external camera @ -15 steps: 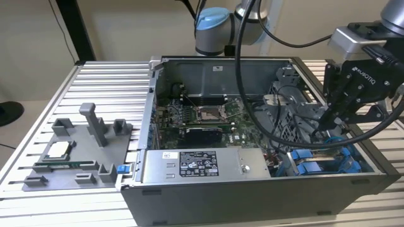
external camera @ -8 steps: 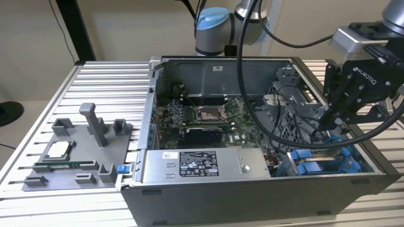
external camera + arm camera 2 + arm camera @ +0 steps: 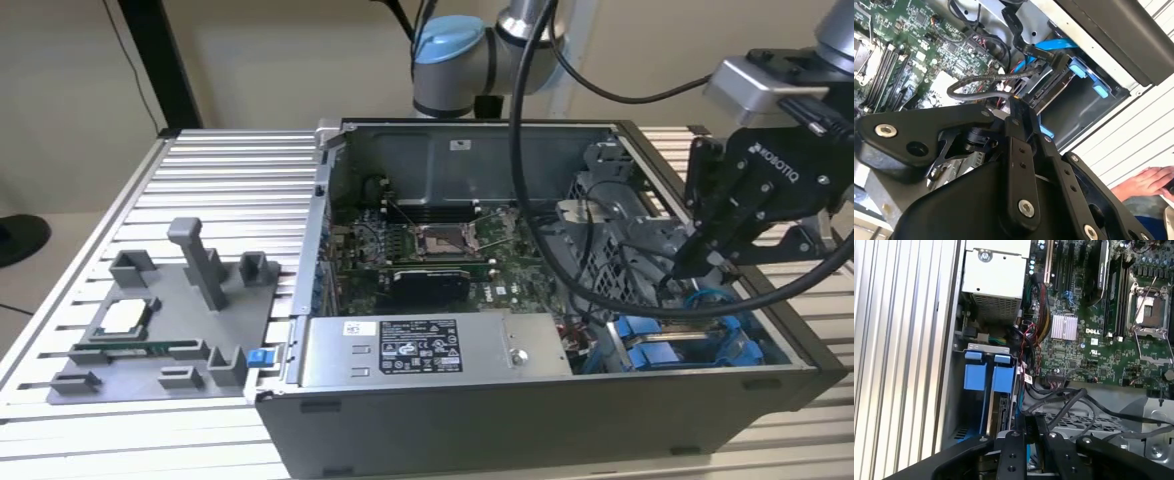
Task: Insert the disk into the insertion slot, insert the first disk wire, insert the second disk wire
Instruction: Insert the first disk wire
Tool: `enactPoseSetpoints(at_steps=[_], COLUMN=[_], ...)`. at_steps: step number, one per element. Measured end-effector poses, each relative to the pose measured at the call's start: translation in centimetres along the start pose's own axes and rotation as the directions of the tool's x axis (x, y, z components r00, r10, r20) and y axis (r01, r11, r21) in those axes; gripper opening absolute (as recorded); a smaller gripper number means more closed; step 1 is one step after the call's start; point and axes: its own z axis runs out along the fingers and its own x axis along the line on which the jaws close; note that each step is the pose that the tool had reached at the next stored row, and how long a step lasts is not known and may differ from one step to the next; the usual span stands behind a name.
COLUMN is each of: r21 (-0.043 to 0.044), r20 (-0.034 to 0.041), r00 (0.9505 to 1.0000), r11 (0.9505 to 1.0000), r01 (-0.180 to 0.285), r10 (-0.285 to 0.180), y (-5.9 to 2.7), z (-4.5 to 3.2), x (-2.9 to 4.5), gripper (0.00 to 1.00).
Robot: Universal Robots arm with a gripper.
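The disk sits edge-on in the insertion slot, between blue frame tabs; the second wrist view shows the disk in the slot. A black wire ends in a black plug at the disk's edge. My gripper hangs over the drive bay at the case's corner on the exterior view's right. Its fingers are pressed together at the disk's edge, where a black wire loops in and seems pinched between them. In the first wrist view the gripper meets that black wire.
The grey power-supply box lies along the case's front wall, the motherboard behind it. A grey fixture plate with small parts rests on the slatted table. A person's hand rests outside the case.
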Motion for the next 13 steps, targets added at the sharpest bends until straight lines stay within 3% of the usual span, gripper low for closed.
enactPoseSetpoints(at_steps=[8,13], r21=[-0.0081,-0.0095], r20=[0.0034,0.0040], r00=[1.0000,1.0000], r11=[1.0000,1.0000], r01=[0.000,0.000], r10=[0.000,0.000], y=[-0.99,-1.86], z=[0.84,1.41], x=[1.93,2.12], gripper=[0.00,0.00])
